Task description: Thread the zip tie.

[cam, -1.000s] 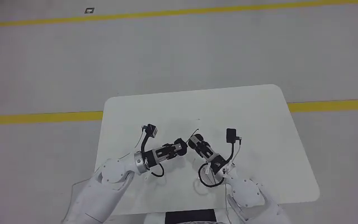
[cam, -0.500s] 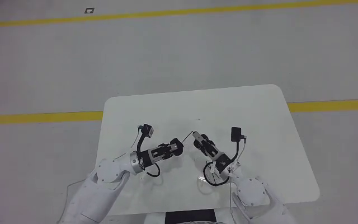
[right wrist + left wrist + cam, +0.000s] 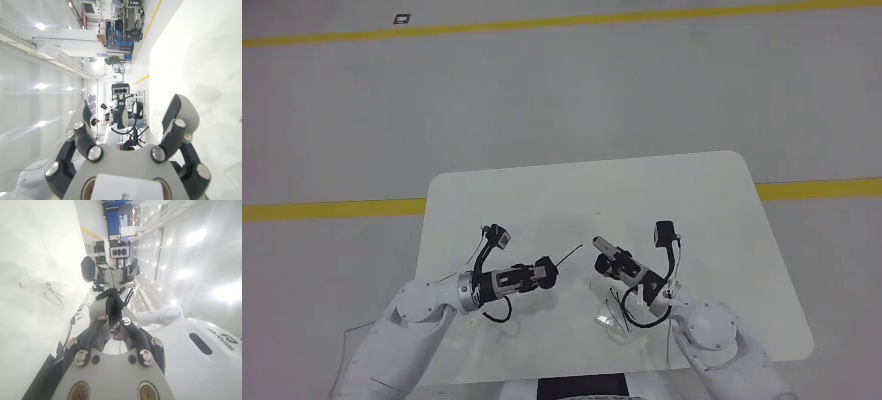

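Observation:
A thin black zip tie [image 3: 570,254] sticks out of my left gripper [image 3: 548,267] toward the right arm. In the left wrist view the left gripper [image 3: 112,293] is shut on the black zip tie [image 3: 102,296] at its tips. My right gripper [image 3: 599,246] hovers a short way to the right of the tie's free end, facing it, without touching it. The right wrist view shows the right gripper [image 3: 130,100] open wide with nothing between its fingers. Both grippers are held above the middle of the white table [image 3: 692,200].
A small clear bag [image 3: 607,320] lies on the table near the front edge, under the right arm. Several loose thin ties [image 3: 54,296] rest on it. The table's rounded far edge and the grey floor with yellow lines lie beyond.
The two grippers met at the table's middle a second ago and have drawn apart. The left pulled back left with the zip tie; the right moved right, its fingers now empty.

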You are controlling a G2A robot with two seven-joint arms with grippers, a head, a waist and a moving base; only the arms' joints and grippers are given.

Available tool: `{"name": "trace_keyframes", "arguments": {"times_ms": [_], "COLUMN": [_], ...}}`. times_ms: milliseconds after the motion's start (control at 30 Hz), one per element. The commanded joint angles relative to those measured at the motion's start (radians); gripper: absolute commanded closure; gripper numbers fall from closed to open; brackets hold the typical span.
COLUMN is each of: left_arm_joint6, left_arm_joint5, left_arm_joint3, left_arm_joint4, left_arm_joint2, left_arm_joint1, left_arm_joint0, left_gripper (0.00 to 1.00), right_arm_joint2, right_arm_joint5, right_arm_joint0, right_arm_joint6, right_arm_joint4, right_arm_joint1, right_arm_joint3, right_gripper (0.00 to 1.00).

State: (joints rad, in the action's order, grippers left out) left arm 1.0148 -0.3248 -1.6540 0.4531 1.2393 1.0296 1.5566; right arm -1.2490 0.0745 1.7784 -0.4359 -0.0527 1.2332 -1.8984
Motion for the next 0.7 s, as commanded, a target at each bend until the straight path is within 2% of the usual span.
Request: {"name": "trace_keyframes", "arguments": {"times_ms": [0,67,133,267,433,500,600,633,667], "left_arm_joint6": [0.0,-0.023,0.016,0.167,0.312,0.374,0.375,0.375,0.375], "left_arm_joint5": [0.0,0.02,0.031,0.036,0.045,0.047,0.053,0.053,0.034], "left_arm_joint3": [0.0,0.011,0.03,0.068,0.134,0.159,0.16,0.157,0.153], "left_arm_joint4": [0.0,0.023,0.061,0.161,0.25,0.259,0.293,0.288,0.255], "left_arm_joint2": [0.0,-0.004,0.001,0.018,0.032,0.03,-0.007,-0.023,-0.033], "left_arm_joint1": [0.0,0.001,-0.001,-0.009,-0.017,-0.02,-0.027,-0.032,-0.039], "left_arm_joint0": [0.0,-0.002,-0.013,-0.025,-0.045,-0.061,-0.074,-0.079,-0.088], "left_gripper": [1.0,1.0,1.0,1.0,1.0,1.0,1.0,1.0,1.0], "right_arm_joint2": [0.0,0.002,-0.004,-0.041,-0.038,-0.028,-0.006,-0.006,-0.006], "right_arm_joint5": [0.0,0.0,0.011,-0.001,-0.039,-0.055,-0.076,-0.076,-0.076], "right_arm_joint0": [0.0,-0.002,-0.017,-0.067,-0.126,-0.152,-0.192,-0.192,-0.192], "right_arm_joint6": [0.0,-0.003,-0.09,-0.266,-0.401,-0.447,-0.544,-0.544,-0.544], "right_arm_joint4": [0.0,-0.017,-0.144,-0.304,-0.426,-0.466,-0.518,-0.518,-0.518], "right_arm_joint1": [0.0,0.001,0.0,-0.008,-0.011,-0.011,-0.011,-0.011,-0.011], "right_arm_joint3": [0.0,0.007,0.037,0.115,0.184,0.213,0.256,0.256,0.256], "right_gripper": [0.0,0.0,0.0,0.0,0.0,0.0,0.0,0.0,0.0]}}
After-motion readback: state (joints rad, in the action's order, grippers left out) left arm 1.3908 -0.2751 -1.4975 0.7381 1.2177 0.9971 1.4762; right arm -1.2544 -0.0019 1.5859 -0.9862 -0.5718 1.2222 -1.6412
